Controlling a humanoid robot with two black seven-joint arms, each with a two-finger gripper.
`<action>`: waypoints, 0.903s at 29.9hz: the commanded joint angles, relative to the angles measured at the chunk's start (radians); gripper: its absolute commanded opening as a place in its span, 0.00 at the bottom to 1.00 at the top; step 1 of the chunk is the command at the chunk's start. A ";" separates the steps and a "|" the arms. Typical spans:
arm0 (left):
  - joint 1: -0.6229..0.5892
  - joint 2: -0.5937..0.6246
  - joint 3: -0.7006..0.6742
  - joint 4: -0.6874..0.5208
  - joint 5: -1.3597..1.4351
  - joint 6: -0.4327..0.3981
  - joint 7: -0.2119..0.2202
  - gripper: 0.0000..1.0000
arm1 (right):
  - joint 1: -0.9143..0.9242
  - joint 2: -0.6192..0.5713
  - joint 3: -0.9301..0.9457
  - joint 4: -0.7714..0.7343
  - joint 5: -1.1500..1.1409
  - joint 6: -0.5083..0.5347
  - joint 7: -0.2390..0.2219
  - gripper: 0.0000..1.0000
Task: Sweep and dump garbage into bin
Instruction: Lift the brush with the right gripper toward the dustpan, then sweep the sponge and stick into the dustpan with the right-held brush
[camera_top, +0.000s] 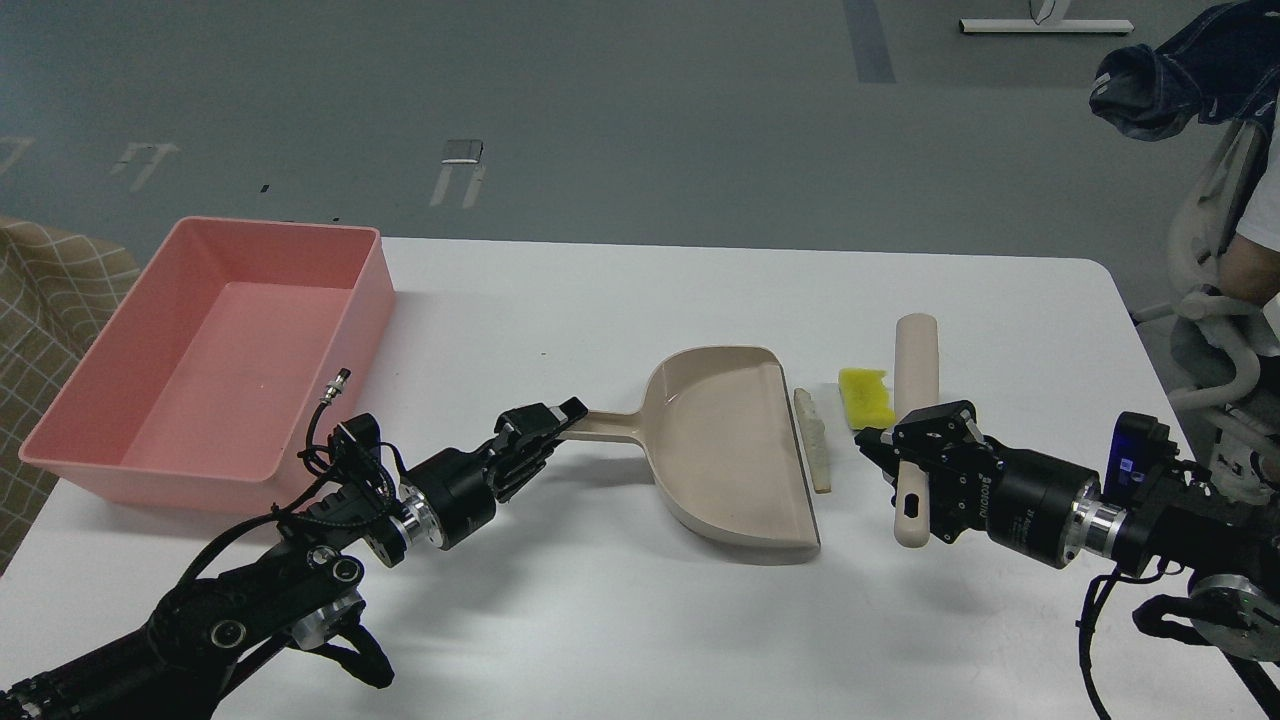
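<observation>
Beige dustpan (725, 440) lying mid-bench, left hand (548, 425) clamping its handle. Right hand (905, 465) gripping brush handle (914, 420). Yellow lump (865, 396) and bread slice (811, 438) sitting between brush and pan lip. Push leftward, low, keeping pan pinned. Pink bin (215, 360) waiting far left.

A big pink rectangular bin (210, 370) sits open and upright at the desk's far left corner, well apart from the garbage: a thin off-white slice (812, 438) lying lengthwise, and just to its right a bright yellow spongy lump (865, 397).
</observation>
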 joint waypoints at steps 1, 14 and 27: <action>-0.003 0.006 0.001 0.001 -0.001 0.000 0.001 0.18 | -0.001 0.043 0.003 -0.062 0.028 0.000 0.002 0.00; -0.003 0.006 0.001 0.001 -0.002 0.003 0.003 0.18 | 0.048 0.181 -0.030 -0.269 0.032 0.000 -0.009 0.00; -0.006 -0.002 -0.004 0.004 -0.004 0.017 0.003 0.19 | 0.185 0.238 -0.138 -0.302 0.032 0.000 -0.018 0.00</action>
